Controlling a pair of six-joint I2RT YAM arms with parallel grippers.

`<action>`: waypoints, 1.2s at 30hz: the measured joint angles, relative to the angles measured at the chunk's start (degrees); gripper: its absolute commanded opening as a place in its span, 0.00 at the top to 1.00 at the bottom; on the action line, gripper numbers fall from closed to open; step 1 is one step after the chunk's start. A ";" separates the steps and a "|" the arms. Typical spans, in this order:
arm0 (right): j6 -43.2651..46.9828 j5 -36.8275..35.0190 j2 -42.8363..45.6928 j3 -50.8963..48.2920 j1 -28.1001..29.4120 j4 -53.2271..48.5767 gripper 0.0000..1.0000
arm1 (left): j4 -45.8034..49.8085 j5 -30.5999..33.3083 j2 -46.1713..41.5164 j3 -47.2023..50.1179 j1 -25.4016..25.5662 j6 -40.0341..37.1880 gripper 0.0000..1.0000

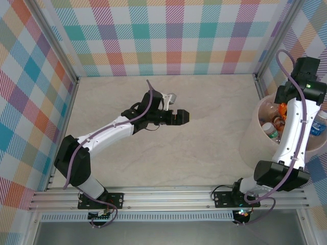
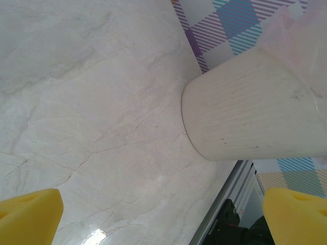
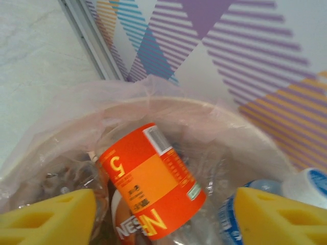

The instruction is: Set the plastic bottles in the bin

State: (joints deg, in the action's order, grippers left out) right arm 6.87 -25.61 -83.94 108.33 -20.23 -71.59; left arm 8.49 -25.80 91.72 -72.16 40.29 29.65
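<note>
- A clear plastic bottle with an orange label (image 3: pixel 153 178) lies inside the large round pinkish-white translucent bin (image 3: pixel 168 102). Its label shows a big "5" and yellow letters "NE".
- The right gripper (image 3: pixel 163 204) hangs over the bin, yellow fingers (image 3: pixel 51 219) parted, clasping nothing.
- The left gripper (image 1: pixel 181 117) hovers mid-table with its fingers spread wide, empty.
- Other plastic bottles (image 1: pixel 271 127) sit heaped in the bin.

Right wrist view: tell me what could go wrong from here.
The orange-labelled bottle looks tilted atop other bottles in the bin; it may roll over the rim. The right gripper hangs close to the loose liner and could snag it when lifting.
</note>
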 measured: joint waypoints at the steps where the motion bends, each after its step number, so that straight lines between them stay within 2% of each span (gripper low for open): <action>1: -0.50 0.26 -0.02 -1.01 -0.09 0.02 0.40 | 0.00 0.00 0.09 0.00 0.00 0.00 0.00; 9: -4.87 1.44 1.11 -11.32 -1.25 5.64 0.42 | 0.44 1.40 0.13 0.00 -0.02 -0.09 0.00; 13: -5.31 3.50 1.90 -11.47 -1.29 5.88 0.42 | 0.66 3.89 -0.02 0.04 -0.13 -0.33 0.00; 18: -6.16 8.15 2.86 -7.48 -0.04 3.32 0.40 | 1.05 10.62 -4.11 3.06 -1.11 -0.46 0.00; 22: -6.88 9.77 5.07 -1.92 4.20 2.69 0.37 | 2.69 18.51 -10.97 6.36 -2.99 -0.46 0.00; 28: -8.31 11.10 10.49 0.28 14.84 3.80 0.32 | 8.09 33.99 -22.40 9.25 -5.68 -0.52 0.00; 32: -9.64 15.87 13.94 -4.44 20.57 10.56 0.28 | 12.83 45.03 -28.13 10.38 -7.80 -0.52 0.00; 36: -12.37 25.75 17.38 -14.69 23.87 22.32 0.23 | 17.35 55.45 -31.52 11.65 -10.27 -0.46 0.00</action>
State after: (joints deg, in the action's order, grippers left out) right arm -5.50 0.14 -66.57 93.65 3.64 -49.28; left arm 25.85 29.65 60.20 -60.51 30.02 29.19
